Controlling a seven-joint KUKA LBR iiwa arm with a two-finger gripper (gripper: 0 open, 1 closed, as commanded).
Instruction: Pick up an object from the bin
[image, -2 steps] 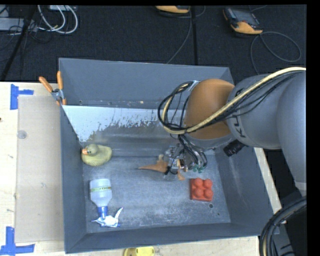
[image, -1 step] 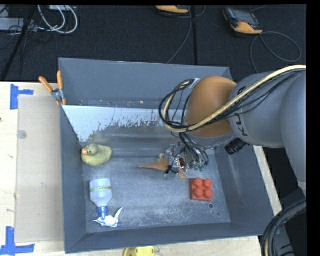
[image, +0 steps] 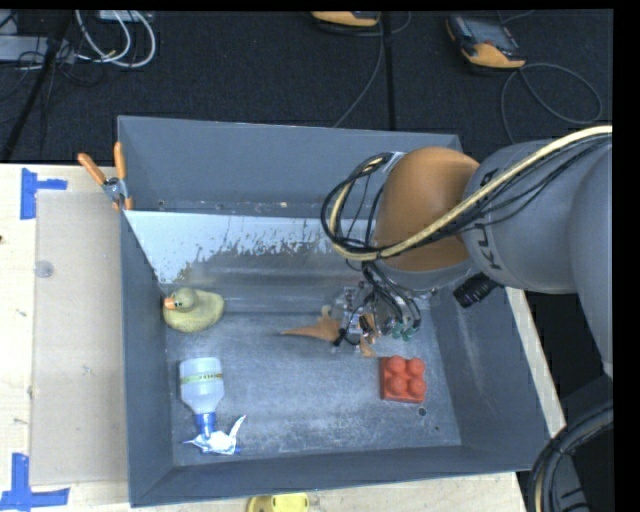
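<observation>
Grabbing seems the step: the hand (image: 375, 322) sits low in the middle of the bin (image: 280, 170), just beside a brown pointy thing (image: 312, 331); I cannot tell if it is open or holding, so next it must squeeze and lift.

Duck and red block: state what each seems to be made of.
Duck: probably soft rubber or vinyl, matte pale yellow, rounded moulded shape. Red block: likely hard plastic, smooth, with raised round studs on top like a building brick.

Scuffed matt grey metal bin (image: 290, 420), matt yellow rubber duck (image: 193, 309), studded red plastic brick (image: 402, 379)
</observation>
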